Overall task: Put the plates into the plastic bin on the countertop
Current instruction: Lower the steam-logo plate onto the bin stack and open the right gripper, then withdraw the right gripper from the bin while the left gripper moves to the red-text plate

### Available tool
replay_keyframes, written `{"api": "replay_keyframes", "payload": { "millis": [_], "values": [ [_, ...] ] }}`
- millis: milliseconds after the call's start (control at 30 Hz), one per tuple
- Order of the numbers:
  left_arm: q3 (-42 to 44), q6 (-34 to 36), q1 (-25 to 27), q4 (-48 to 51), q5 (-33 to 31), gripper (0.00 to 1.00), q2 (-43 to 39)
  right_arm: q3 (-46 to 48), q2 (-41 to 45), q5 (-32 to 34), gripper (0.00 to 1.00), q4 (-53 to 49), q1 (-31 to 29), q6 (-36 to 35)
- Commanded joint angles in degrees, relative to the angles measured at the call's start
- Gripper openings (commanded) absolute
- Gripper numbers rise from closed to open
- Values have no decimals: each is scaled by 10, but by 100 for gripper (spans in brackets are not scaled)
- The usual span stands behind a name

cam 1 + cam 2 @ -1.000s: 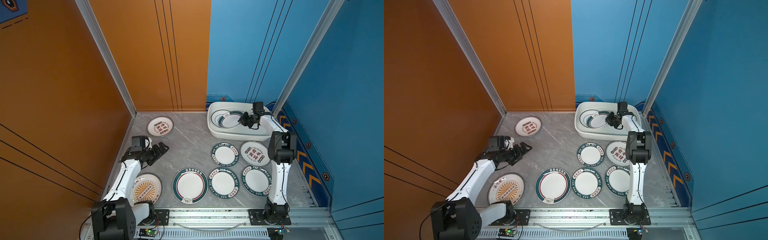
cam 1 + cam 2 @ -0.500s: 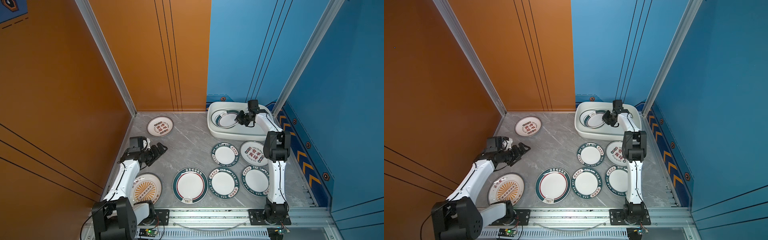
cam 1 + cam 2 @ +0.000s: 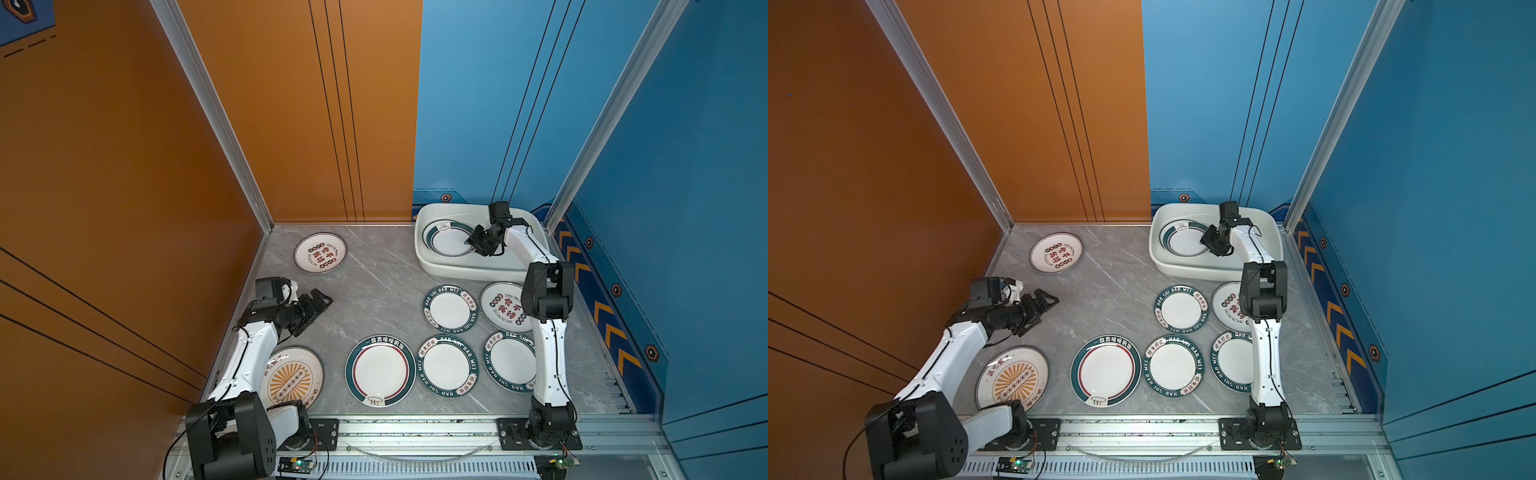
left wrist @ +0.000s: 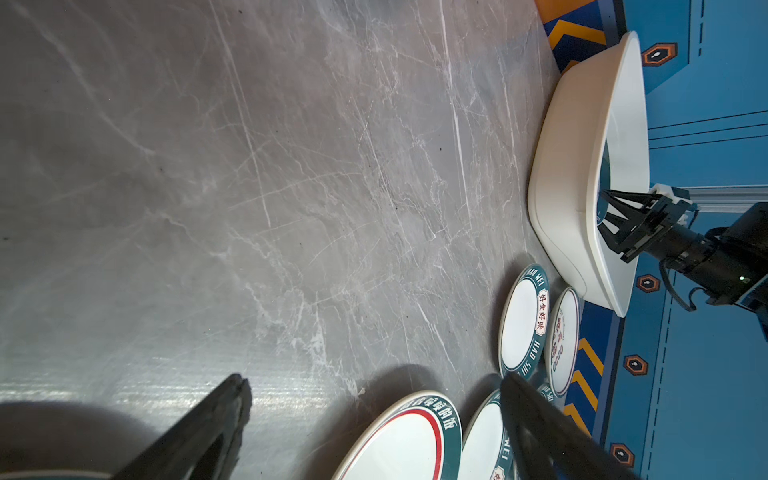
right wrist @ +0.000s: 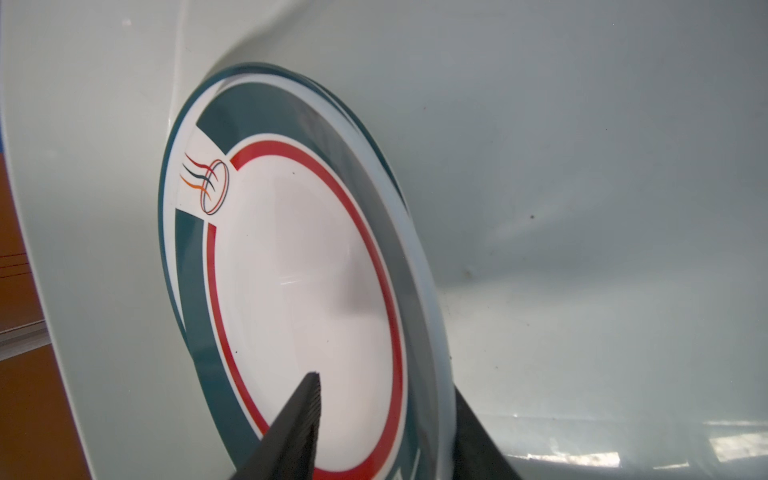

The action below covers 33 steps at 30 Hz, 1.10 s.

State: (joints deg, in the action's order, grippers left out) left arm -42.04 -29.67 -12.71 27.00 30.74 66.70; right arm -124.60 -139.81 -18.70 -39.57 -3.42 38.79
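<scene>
A: In both top views, where is the plastic bin (image 3: 469, 272)?
B: Far right on the countertop (image 3: 374, 282). Two plates lie stacked in its left half, a green-rimmed one on top, with the right gripper (image 3: 473, 241) at that plate's right edge. Seven other plates (image 3: 380, 371) lie outside the bin.
A: And the left wrist view?
B: The left gripper (image 4: 374, 380) is spread wide, empty, over bare countertop.
A: Right wrist view?
B: The right gripper's jaws stand apart, astride the plate's rim. A gap shows beside one finger (image 5: 297, 432).
</scene>
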Motion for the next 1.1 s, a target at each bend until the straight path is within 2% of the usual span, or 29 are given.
{"api": "replay_keyframes", "payload": {
  "millis": [0, 133, 300, 500, 700, 800, 1067],
  "values": [
    [9, 16, -8, 1, 16, 96, -2, -26, -5, 29, 52, -36, -10, -24],
    [5, 11, -13, 1, 14, 95, 5, -28, -4, 38, 55, -36, -11, -30],
    [-5, 4, -14, -3, 15, 95, 14, -29, -5, 15, 56, 3, -11, -9],
    [-15, -17, -17, -26, 3, 94, 34, -29, 14, 49, 56, -13, -12, -15],
    [-47, -69, -21, -69, -23, 91, 83, 89, 154, 94, 56, 21, 6, -47],
    [-71, -90, -20, -85, -50, 90, 112, 174, 254, 76, 55, 62, 25, -53],
    [-107, -157, -21, -154, -119, 87, 214, 371, 445, 20, 55, 86, 58, -91]
  ]
}}
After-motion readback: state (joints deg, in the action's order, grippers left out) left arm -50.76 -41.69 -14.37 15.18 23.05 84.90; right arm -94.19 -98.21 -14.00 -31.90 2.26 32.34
